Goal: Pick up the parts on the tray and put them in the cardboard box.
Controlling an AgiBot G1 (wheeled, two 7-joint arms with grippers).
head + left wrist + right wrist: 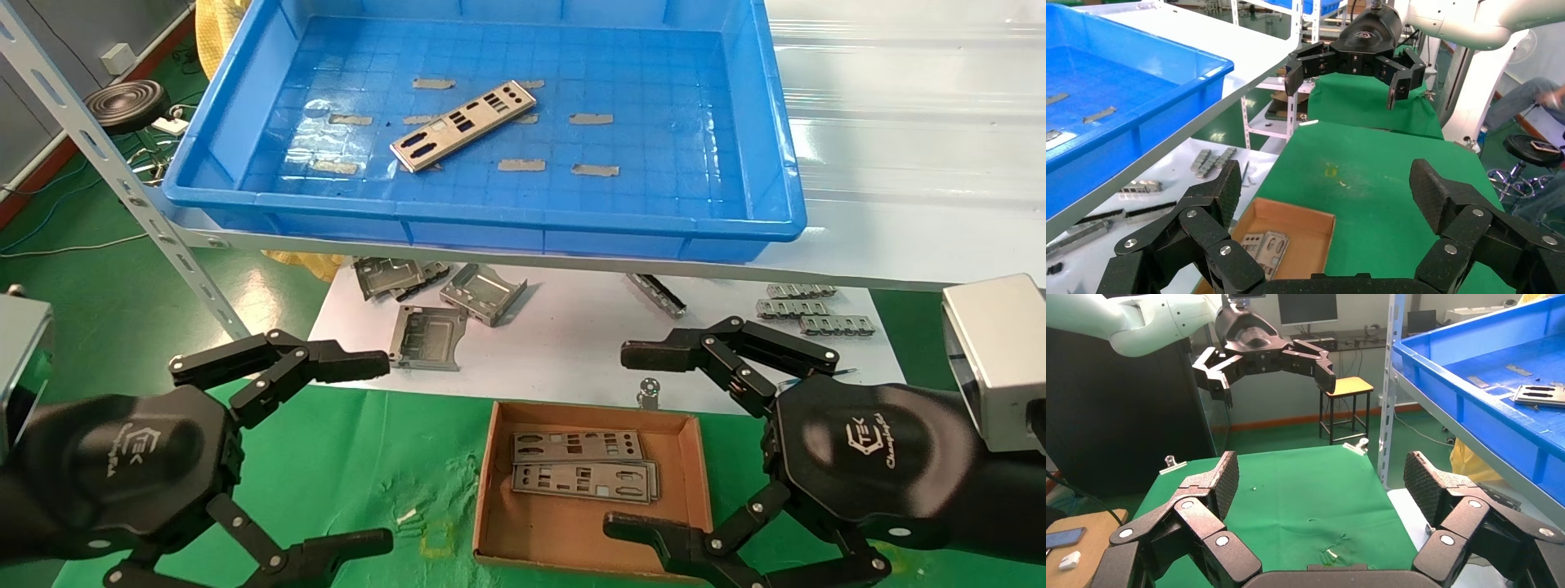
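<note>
Hovering, left pincer point(372, 445): we hold it low at the near left over the green cloth point(368, 465), fingers spread wide and gripping nothing; the right wrist view shows it point(1269, 364) spread the same way.
Right pincer point(637, 441): we hold it at the near right, released and empty, one fingertip over the near right corner of the cardboard box and the other above the white sheet just beyond the box's far right corner; in the left wrist view it point(1346, 76) hangs spread above the cloth.
Cardboard box point(490, 482): it sits on the green cloth between our two pincers, near centre, and in the left wrist view point(1315, 236) it lies just past our left fingers.
Parts in the box point(584, 465): we see at least two flat perforated strips lying lengthwise and overlapping toward the box's far side.
White sheet point(572, 343): on the tabletop just beyond the box, it carries folded grey brackets point(433, 310) at its left and small grey pieces point(809, 310) at its right.
Tray point(490, 220): it rests on a raised shelf at the far side, well above and beyond the box.
Part on the tray point(463, 125): we see one strip lying at a slant near the middle of the floor, among short grey tape strips point(592, 170).
</note>
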